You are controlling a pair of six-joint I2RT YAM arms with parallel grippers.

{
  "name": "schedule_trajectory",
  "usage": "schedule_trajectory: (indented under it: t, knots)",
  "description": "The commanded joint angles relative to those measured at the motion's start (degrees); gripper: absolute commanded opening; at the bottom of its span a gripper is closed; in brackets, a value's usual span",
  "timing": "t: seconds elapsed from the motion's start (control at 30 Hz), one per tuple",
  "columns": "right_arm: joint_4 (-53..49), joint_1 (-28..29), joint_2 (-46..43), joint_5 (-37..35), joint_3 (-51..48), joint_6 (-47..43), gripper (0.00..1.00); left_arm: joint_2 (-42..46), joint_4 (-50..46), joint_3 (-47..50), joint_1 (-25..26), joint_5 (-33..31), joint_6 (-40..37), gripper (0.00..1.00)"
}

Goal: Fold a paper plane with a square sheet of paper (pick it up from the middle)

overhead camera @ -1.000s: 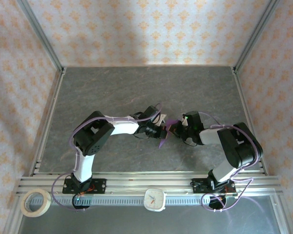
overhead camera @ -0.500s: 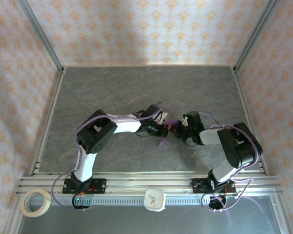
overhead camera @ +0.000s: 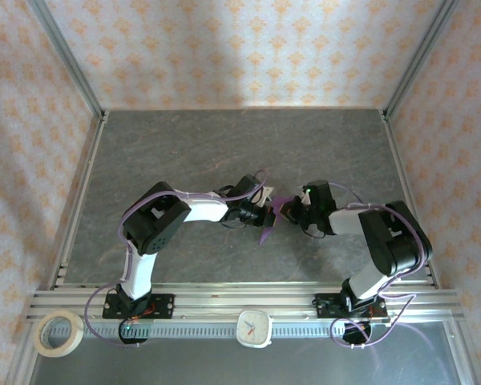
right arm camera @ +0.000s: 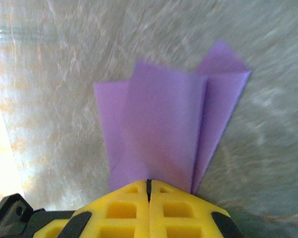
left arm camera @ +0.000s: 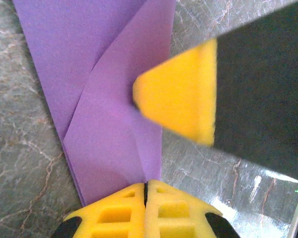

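The purple paper plane (overhead camera: 266,231) is a folded, narrow dart held just above the grey table (overhead camera: 224,152) between both arms, its tip pointing toward the near edge. My left gripper (left arm camera: 146,184) is shut on one edge of the layered paper (left arm camera: 109,99), where diagonal creases show. My right gripper (right arm camera: 149,182) is shut with its tips over the face of the paper (right arm camera: 164,129), whose flaps fan out away from it. In the left wrist view, the right gripper's yellow fingers (left arm camera: 179,96) reach over the paper from the opposite side. From above, the left gripper (overhead camera: 266,215) and right gripper (overhead camera: 292,212) nearly meet.
An aluminium rail (overhead camera: 224,305) runs along the near edge, with a tape roll (overhead camera: 58,333) at its left and a small white clock (overhead camera: 255,327) in the middle. Patterned walls and metal posts enclose the table on three sides.
Both grippers stay shut, the left one on the paper. The right wrist has shifted slightly up and right, and the left arm's elbow has swung a little; the paper barely moves.
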State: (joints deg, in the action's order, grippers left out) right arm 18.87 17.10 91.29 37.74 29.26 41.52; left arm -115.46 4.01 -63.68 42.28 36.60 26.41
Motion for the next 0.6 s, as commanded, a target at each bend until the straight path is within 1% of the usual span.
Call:
schedule_trajectory:
  t: [0.0,0.13,0.23,0.43,0.57]
  knots:
    - [-1.8,-2.9,0.8,-3.3,1.3,-1.1,0.00,-5.4,-14.0,4.5,-0.1,-5.5,-1.7,0.00]
    - [-2.3,-5.1,2.0,-3.9,1.7,-1.9,0.00,-5.7,-14.5,4.4,-0.2,-5.7,-2.1,0.00]
    - [-2.4,-6.1,1.6,-2.9,2.2,-2.1,0.00,-5.9,-14.7,4.5,-0.4,-6.0,-2.2,0.00]
    - [-1.5,-5.9,-3.9,2.4,3.4,-1.7,0.00,-5.6,-14.4,4.4,-0.4,-6.1,-2.1,0.00]
    - [-1.1,-3.2,-4.5,3.5,3.4,-1.3,0.00,-5.7,-14.4,4.0,-0.4,-6.1,-1.9,0.00]
